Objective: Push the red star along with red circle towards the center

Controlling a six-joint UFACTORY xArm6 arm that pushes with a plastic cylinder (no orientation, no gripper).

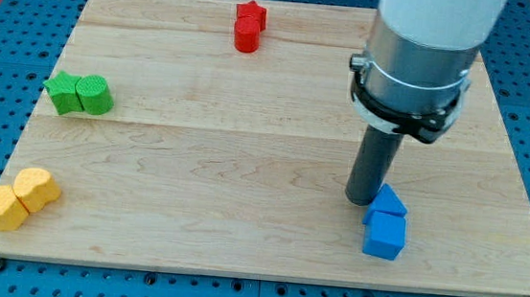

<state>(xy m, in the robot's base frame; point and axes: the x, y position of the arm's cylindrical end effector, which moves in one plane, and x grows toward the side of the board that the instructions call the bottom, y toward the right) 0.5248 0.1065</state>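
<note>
The red star [252,14] sits at the view's top centre of the wooden board, with the red circle [246,38] touching it just below. My tip [362,199] rests on the board at the view's lower right, far from both red blocks. It stands right beside the upper left of two blue blocks.
A blue triangular block [389,200] and a blue cube [384,234] lie together at the lower right. A green star [61,91] and a green round block [95,95] sit at the left edge. Two yellow blocks [18,198] lie at the lower left corner.
</note>
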